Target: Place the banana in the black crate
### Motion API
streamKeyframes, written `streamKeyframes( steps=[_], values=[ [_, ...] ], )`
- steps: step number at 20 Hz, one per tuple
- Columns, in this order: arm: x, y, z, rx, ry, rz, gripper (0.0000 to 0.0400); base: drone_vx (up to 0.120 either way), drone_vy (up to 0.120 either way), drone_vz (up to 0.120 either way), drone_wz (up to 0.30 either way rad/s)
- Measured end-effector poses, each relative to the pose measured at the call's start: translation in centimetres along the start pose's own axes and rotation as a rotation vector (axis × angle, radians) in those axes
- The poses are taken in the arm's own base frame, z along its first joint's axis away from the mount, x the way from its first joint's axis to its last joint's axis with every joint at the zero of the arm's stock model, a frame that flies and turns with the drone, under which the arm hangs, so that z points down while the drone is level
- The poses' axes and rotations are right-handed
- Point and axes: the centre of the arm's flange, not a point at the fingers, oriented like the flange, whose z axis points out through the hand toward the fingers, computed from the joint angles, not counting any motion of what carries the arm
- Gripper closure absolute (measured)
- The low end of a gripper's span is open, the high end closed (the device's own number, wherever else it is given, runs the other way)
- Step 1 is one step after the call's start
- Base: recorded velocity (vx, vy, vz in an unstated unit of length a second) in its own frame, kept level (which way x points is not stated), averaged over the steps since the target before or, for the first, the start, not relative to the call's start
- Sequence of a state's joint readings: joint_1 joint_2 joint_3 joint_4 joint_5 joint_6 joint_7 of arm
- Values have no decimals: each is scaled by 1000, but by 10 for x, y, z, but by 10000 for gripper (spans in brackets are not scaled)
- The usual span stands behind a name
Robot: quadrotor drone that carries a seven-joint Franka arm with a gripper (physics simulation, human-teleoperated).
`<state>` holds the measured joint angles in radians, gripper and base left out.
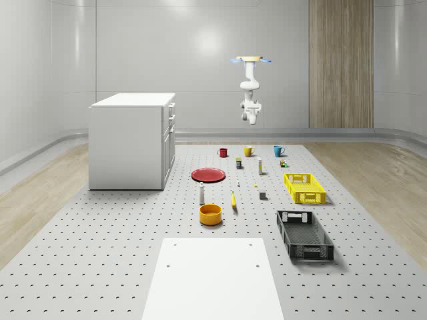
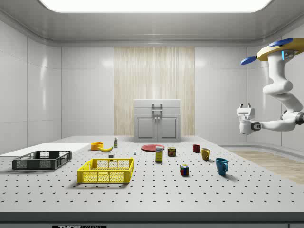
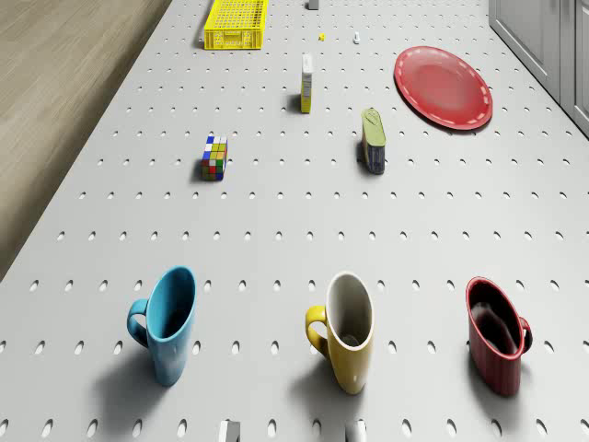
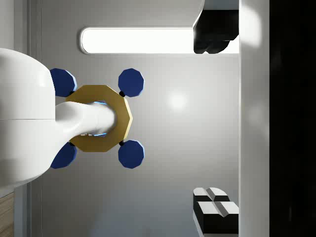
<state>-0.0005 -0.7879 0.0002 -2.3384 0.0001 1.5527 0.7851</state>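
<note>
Drone (image 1: pixel 250 60) hovers high just beyond the far end of the desk (image 1: pixel 133 267), past the row of mugs; arm folded beneath it. The jaws (image 2: pixel 245 109) hang well above the desk. In the wrist view the two pads (image 4: pixel 215 207) stand far apart, so the jaws are wide open and hold nothing.

Banana (image 1: pixel 233 200) lies on the desk just beside the orange bowl (image 1: pixel 210 214), near the small white bottle (image 1: pixel 201 194). Black crate (image 1: pixel 304 235) sits toward the whole-scene view's right, nearer the camera than the yellow crate (image 1: pixel 305 187), well apart from the banana. Crate looks empty.

Nearest the drone: blue mug (image 3: pixel 166 322), yellow mug (image 3: pixel 345 330), red mug (image 3: pixel 497 333); beyond them the red plate (image 3: pixel 444 86).

Step in hand, as I judge it: approach, nothing grasped yet. Next move calls for carrying the drone across the mugs and plate toward the banana, then lowering the arm with the jaws set across the banana's narrow width. The bowl close by leaves little room on that side.
</note>
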Motion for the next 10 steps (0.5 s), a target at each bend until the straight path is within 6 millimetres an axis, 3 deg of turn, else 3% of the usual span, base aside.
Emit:
streamKeyframes(
  steps=[10],
  values=[
    [-1, 1, -66, 6, 6, 0, 0, 0, 0, 0, 0]
  ],
)
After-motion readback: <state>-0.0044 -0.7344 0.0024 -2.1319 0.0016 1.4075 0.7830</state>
